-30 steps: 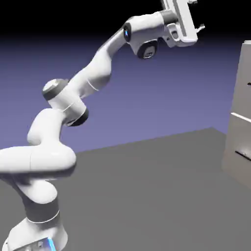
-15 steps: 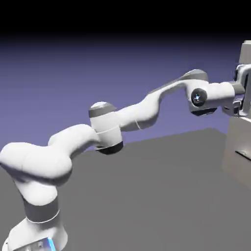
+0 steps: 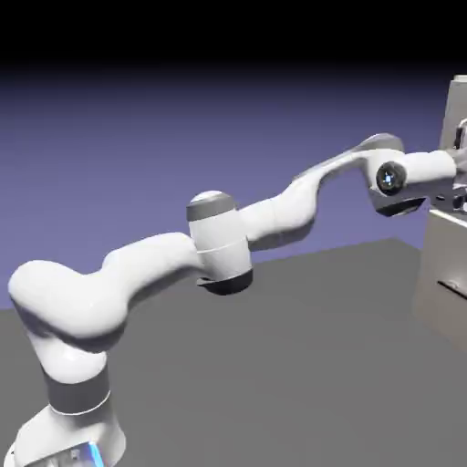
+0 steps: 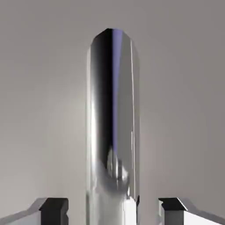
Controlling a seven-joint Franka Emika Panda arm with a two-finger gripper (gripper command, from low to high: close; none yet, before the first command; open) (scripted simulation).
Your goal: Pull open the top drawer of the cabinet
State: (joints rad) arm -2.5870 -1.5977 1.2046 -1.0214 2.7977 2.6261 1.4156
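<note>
The arm reaches across to the cabinet (image 3: 447,274) at the exterior view's right edge, and the gripper (image 4: 112,210) is open around the top drawer's (image 4: 44,110) shiny bar handle (image 4: 113,114). The grasp is still to be made; no drawer gap shows yet, so the pull remains.

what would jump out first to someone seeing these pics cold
In the exterior view the long white arm dominates, stretching from the lower left across the grey table to the pale grey cabinet at the right edge. In the hand view a shiny metal bar handle fills the middle, standing against the flat pale front of the top drawer, with the gripper at the bottom edge on either side of it.
</note>
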